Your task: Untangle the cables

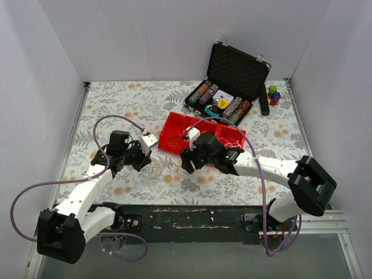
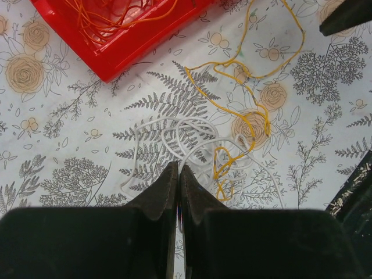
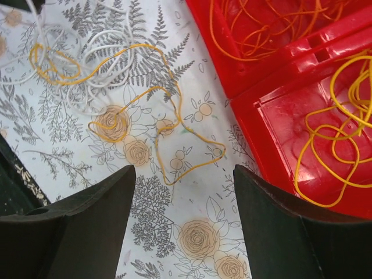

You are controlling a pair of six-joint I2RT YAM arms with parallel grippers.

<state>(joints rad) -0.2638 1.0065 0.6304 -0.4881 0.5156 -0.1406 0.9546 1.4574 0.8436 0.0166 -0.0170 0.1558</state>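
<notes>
A white cable lies in loose loops on the floral tablecloth, tangled with a yellow cable. My left gripper is shut, with a white strand running into its tips. In the right wrist view the same white cable and yellow cable lie just ahead of my right gripper, which is open and empty above the cloth. In the top view the left gripper and right gripper face each other across the tangle.
A red tray lies at the right, with orange cables in one compartment and yellow ones in another; it also shows in the top view. An open black poker-chip case stands behind it.
</notes>
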